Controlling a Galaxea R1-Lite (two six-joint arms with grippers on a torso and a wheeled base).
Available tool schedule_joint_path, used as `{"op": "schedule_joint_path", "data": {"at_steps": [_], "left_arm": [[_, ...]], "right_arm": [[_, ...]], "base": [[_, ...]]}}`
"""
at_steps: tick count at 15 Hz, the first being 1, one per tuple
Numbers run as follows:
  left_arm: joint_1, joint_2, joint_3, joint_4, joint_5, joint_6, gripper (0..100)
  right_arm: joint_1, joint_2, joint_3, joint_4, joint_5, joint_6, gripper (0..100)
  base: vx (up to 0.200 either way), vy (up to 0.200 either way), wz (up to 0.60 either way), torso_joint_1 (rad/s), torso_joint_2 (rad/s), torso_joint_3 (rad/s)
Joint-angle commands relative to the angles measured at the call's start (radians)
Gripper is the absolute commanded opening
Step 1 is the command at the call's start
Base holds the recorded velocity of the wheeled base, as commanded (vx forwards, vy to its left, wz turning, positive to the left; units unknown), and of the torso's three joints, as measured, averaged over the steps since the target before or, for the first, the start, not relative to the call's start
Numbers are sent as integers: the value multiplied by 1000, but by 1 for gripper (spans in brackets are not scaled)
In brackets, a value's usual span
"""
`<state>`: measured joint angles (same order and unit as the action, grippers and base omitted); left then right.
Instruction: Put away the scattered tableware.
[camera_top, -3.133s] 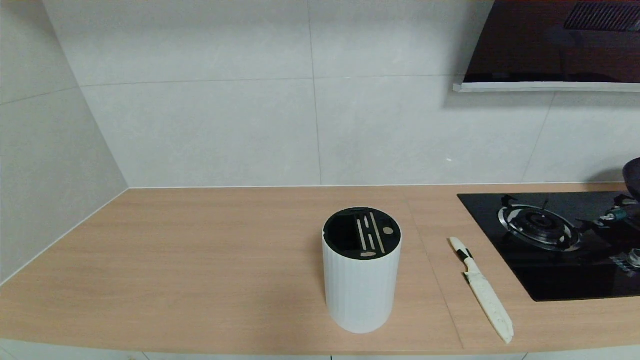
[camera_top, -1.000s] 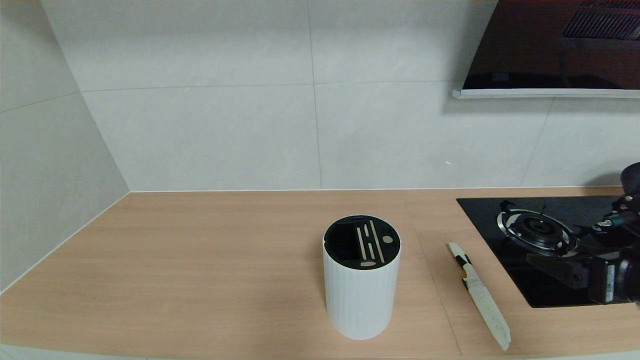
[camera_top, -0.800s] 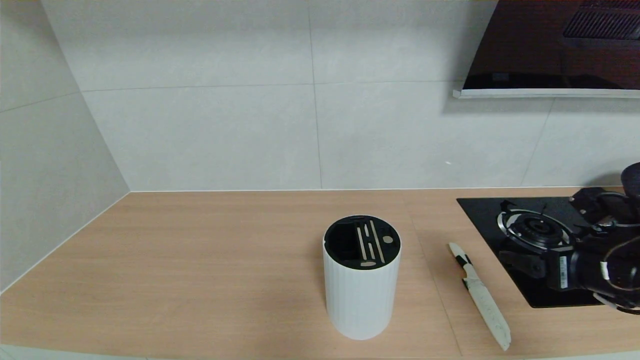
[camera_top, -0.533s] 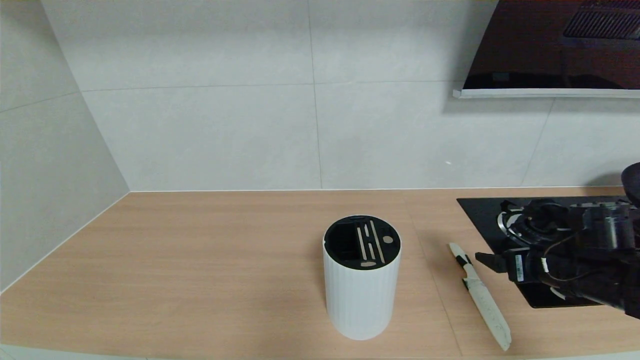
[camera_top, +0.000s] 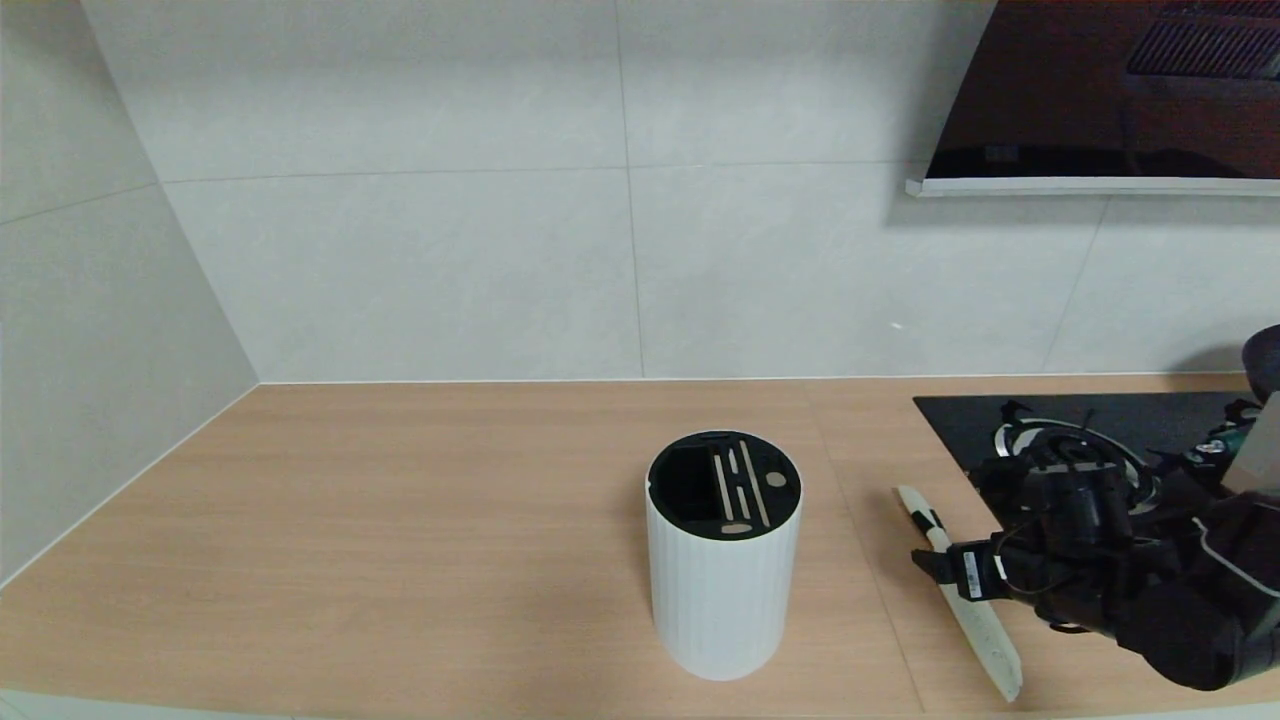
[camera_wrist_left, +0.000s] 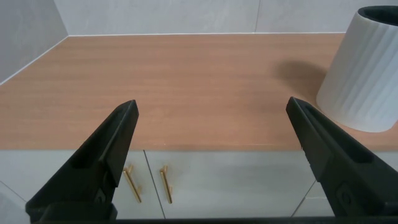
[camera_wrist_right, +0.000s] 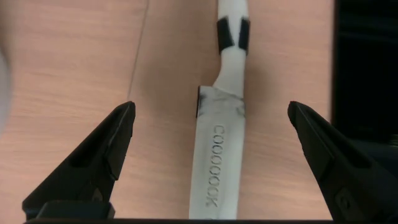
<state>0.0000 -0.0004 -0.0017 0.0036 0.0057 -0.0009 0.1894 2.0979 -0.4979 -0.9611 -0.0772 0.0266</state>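
my right gripper (camera_wrist_right: 210, 112), jaws spread wide, hangs over the white black-banded knife (camera_wrist_right: 219, 155), 3 o'clock of the white ribbed cylindrical holder (camera_top: 723, 590).

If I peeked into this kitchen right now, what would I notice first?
Probably the tall white knife holder with its black slotted top, standing alone on the wooden counter. Beside it, toward the stove, a white knife lies flat on the counter. The robot's right gripper hovers just over the knife, with one open finger on each side of it.
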Motion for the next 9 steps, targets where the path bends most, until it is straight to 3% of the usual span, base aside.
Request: {"op": "schedule_joint_path", "data": {"at_steps": [1,9], "left_arm": [[0,0,0,-1,0,-1,100],[0,0,0,-1,0,-1,100]], "right_arm": [[12,137,-11,-76,-27,3,100],[7,194,-56,-104,-64,52,100]], "base": [[0,0,0,0,0,0],[0,0,0,0,0,0]]}}
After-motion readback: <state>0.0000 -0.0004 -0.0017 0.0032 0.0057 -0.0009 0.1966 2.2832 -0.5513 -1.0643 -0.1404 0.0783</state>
